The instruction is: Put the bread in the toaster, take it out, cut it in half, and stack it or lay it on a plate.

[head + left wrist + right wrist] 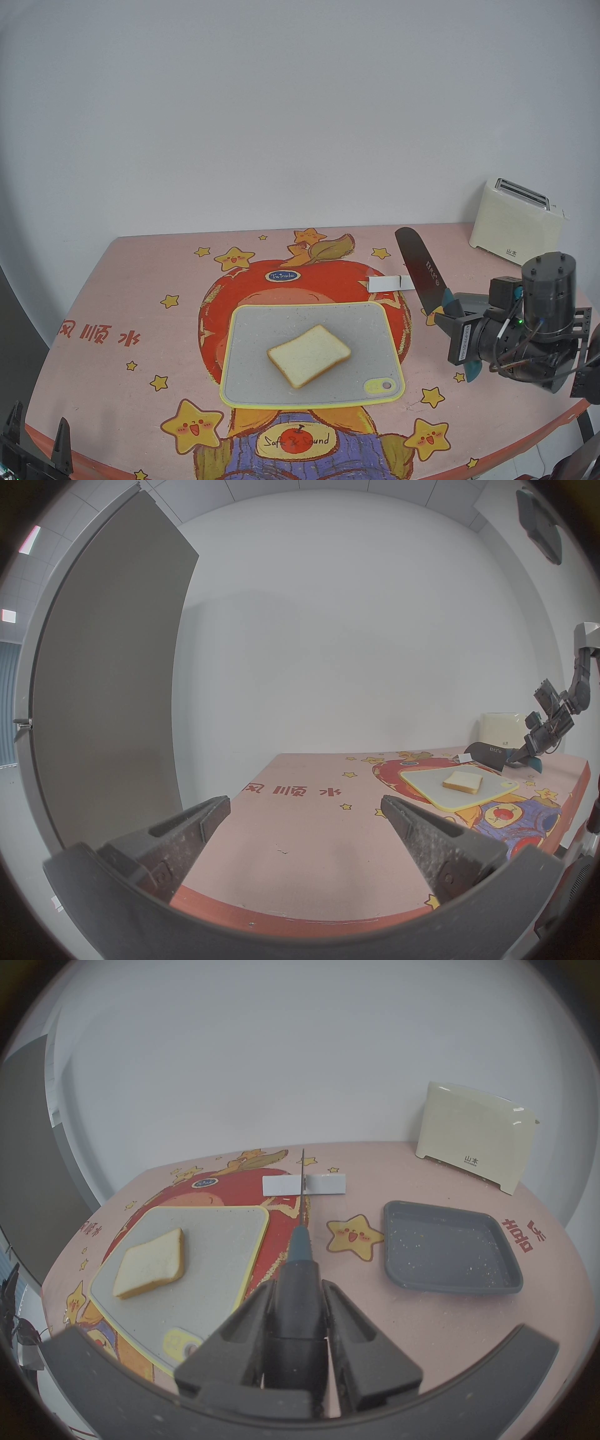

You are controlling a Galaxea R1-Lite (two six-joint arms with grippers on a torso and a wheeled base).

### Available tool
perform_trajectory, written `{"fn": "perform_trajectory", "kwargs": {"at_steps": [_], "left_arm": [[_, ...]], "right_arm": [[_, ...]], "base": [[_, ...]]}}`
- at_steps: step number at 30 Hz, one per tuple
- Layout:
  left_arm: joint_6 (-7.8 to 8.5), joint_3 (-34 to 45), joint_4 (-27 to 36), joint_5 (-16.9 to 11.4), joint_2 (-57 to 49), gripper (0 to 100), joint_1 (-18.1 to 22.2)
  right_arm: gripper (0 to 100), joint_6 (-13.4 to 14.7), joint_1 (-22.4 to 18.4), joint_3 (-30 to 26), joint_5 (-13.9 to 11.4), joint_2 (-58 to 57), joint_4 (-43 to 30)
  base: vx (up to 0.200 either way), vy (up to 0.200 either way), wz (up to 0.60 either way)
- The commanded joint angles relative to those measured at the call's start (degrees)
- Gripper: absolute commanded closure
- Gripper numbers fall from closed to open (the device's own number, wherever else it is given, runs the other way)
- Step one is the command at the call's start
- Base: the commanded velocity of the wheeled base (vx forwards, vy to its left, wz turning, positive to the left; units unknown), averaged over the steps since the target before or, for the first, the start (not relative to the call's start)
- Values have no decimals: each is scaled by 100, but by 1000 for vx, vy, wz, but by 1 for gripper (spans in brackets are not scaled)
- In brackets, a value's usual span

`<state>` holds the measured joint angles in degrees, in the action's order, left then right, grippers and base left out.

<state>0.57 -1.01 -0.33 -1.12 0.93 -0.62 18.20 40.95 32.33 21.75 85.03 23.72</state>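
From the head, the bread [309, 355] lies flat in the middle of the cutting board [250, 350]. One corner points at the robot. The bread is pale and looks soft, with a thin tan crust. The board is grey and speckled, with a yellow rim and round corners. It sits on a pink table [125, 300] with cartoon pictures.

The right gripper [455, 310] hangs over the right side of the table, just beside the board. It squeezes the blue-green handle of a knife [420, 270]. The blade is dark, wide and smooth, and it points away toward the wall. So the bread lies to the left of the knife, and the right arm is much nearer to it. The left gripper [37, 420] is at the near left corner, well apart from the bread. A white boxy toaster [515, 222] stands at the far right corner.

From the left wrist, the two dark fingers of the left gripper are spread wide with nothing between them. The bread shows far off on the board.

From the right wrist, the blade is seen edge-on, as a thin line running straight away from the gripper. A flat white strip [325, 1184] lies on the table past it. A grey tray [450, 1205] with a raised rim and crumbs lies on the other side of the knife from the bread, near the toaster. I think the knife must swing left over the board and come down across the slice.
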Motion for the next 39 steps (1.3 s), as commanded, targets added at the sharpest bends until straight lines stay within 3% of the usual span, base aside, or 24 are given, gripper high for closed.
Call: {"fn": "perform_trajectory", "kwargs": {"at_steps": [1, 5, 9, 12, 15, 19, 21, 28, 39], "left_arm": [[-5, 101, -2, -2, -93, 0, 1], [4, 101, -2, -2, -93, 0, 1], [4, 101, -2, -2, -93, 0, 1], [-5, 101, -2, -2, -93, 0, 1], [-5, 101, -2, -2, -93, 0, 1], [-5, 101, -2, -2, -93, 0, 1], [-5, 101, -2, -2, -93, 0, 1], [22, 101, -2, -28, -93, 0, 1], [48, 101, -11, -46, -93, 0, -8]], "right_arm": [[100, -396, 282, -7, -65, -522, -96], [100, -634, 475, 37, -109, -496, -280], [100, -660, 572, 230, -619, -417, -360], [100, -669, 792, 441, -821, -382, -404], [100, -669, 880, 810, -865, -268, -975], [100, -660, 950, 1601, -1006, -224, -2284], [100, -651, 968, 1742, -1059, -171, -2513], [100, -625, 1469, 1733, -1085, 198, -2583], [100, -581, 1565, 1803, -1085, 629, -2530]], "base": [[0, 0, 0], [0, 0, 0], [0, 0, 0], [0, 0, 0], [0, 0, 0], [0, 0, 0], [0, 0, 0], [0, 0, 0], [0, 0, 0]]}}
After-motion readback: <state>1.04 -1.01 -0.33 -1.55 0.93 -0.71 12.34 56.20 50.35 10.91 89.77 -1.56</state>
